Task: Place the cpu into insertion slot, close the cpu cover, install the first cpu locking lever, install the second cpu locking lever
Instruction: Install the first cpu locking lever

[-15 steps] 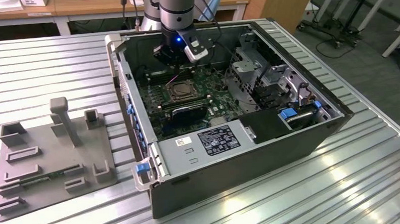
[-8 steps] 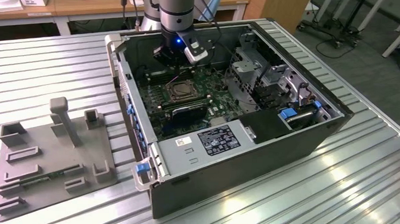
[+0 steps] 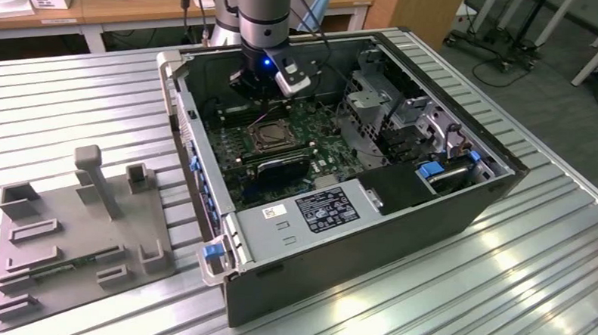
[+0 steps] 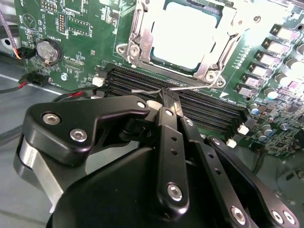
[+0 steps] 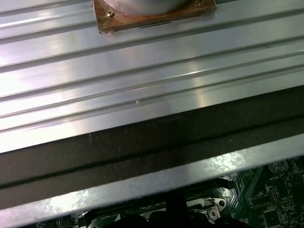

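Note:
In the exterior view my gripper (image 3: 263, 90) hangs inside the open computer case, just behind the insertion slot (image 3: 268, 134) on the green motherboard (image 3: 315, 142). The second wrist view shows the pale square cpu (image 4: 187, 31) seated in the slot. The silvery cpu cover (image 4: 137, 40) lies flat around it. A thin wire locking lever (image 4: 192, 87) runs along the socket's near edge, with its hooked end (image 4: 141, 90) beside my fingertips. My black gripper (image 4: 169, 97) is shut, and its tip meets the lever over the memory slots.
Long black memory slots (image 4: 213, 108) lie between gripper and socket, and a coin battery (image 4: 49, 51) sits to one side. A drive cage (image 3: 382, 110) and labelled power supply (image 3: 326, 210) fill the case. A grey fixture plate (image 3: 74, 233) lies on the slatted table at the exterior view's left.

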{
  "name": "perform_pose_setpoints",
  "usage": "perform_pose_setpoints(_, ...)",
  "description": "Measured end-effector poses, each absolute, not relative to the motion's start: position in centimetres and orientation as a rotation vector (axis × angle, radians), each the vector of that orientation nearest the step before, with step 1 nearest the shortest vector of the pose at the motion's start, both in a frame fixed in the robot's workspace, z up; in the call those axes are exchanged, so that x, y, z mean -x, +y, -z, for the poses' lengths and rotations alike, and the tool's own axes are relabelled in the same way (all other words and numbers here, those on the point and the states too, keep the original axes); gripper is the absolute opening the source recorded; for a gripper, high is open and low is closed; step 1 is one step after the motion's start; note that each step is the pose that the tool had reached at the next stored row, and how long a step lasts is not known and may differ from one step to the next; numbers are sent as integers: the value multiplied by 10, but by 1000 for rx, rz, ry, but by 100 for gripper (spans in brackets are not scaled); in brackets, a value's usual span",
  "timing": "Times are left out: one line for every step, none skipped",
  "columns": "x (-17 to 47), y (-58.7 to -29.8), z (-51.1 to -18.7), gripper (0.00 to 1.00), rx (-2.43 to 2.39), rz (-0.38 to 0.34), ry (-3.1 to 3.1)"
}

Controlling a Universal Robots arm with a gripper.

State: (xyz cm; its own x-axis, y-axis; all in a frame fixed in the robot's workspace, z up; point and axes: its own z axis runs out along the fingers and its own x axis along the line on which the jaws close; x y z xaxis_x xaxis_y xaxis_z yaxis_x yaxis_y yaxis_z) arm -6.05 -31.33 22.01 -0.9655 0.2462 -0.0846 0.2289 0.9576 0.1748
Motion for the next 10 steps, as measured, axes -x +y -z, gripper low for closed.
perform_pose_setpoints(60, -313, -220, 11, -367, -257, 3003)
perform_pose_setpoints(60, -313, -220, 11, -368, -273, 3003)
perform_pose_setpoints(60, -313, -220, 11, -370, -288, 3003)
perform_pose_setpoints(60, -313, -220, 11, -371, -299, 3002)
perform_pose_setpoints(60, -314, -220, 11, -372, -303, 3002)
perform_pose_setpoints(61, -314, -220, 11, -373, -304, 3002)
perform_pose_setpoints(61, -314, -220, 11, -374, -304, 3001)
perform_pose_setpoints(60, -314, -220, 11, -374, -304, 3001)
perform_pose_setpoints(60, -314, -220, 11, -374, -304, 3002)
perform_pose_setpoints(60, -314, -220, 11, -374, -303, 3002)
